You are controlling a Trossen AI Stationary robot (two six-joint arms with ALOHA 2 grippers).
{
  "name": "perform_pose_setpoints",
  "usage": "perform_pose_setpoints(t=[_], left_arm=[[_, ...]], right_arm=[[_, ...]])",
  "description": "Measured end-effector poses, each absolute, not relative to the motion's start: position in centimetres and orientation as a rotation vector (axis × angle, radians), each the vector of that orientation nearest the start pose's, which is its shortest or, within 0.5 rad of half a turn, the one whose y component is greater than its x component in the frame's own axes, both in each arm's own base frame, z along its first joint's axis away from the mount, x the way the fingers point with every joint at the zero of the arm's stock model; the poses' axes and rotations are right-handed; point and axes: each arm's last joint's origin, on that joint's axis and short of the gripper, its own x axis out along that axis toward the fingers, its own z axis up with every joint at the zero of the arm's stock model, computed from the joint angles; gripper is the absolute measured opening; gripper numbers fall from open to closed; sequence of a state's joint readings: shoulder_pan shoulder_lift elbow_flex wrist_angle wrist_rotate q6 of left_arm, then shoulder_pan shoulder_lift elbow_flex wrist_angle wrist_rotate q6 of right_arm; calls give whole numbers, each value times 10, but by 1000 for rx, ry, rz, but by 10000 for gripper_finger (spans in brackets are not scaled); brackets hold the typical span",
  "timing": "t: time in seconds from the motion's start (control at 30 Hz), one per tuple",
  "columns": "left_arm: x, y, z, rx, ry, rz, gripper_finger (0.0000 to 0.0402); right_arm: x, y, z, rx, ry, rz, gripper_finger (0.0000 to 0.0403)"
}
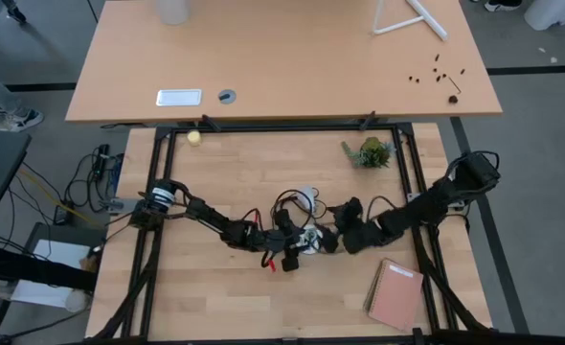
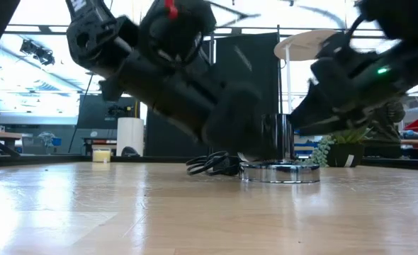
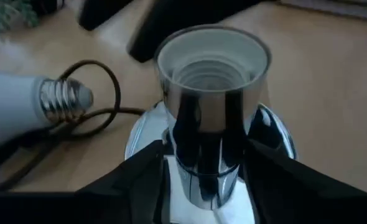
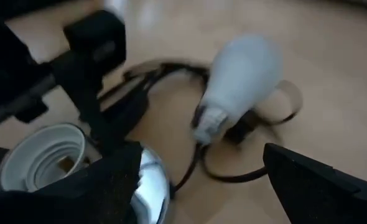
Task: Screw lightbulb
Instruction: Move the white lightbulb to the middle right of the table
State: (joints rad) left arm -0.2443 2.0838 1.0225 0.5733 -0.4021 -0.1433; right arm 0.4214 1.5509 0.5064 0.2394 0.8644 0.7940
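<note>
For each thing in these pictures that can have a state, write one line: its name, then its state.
lightbulb: lying on the table across the black cord, not screwed in, held by no gripper.
socket: upright on its round base, mouth empty.
black cord: looped loosely on the table beside the socket.
left gripper: fingers astride the socket's chrome body.
right gripper: open, empty, near the lightbulb.
notebook: closed, flat on the table.

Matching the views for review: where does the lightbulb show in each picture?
High view: lightbulb at table centre, between both arms.
Low view: not visible; arms block it.
Left wrist view: lightbulb beside the socket, lying on the black cord.
Right wrist view: lightbulb mid-picture, on the cord.
Shared landmark: the socket.
</note>
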Motion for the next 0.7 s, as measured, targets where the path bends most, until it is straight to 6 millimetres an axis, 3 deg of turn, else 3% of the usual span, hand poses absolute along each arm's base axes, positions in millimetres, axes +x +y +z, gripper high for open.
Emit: perform_pose_setpoints(t=[0.1,0.27,0.7], left_arm=[[396,-87,107,0,440,190,243],[395,-87,105,-25,459,199,248],[394,-85,104,-49,462,295,248]], right_arm=[[245,66,122,364,507,-569,347],[252,54,125,421,469,-580,347],[273,23,140,413,565,-624,347]])
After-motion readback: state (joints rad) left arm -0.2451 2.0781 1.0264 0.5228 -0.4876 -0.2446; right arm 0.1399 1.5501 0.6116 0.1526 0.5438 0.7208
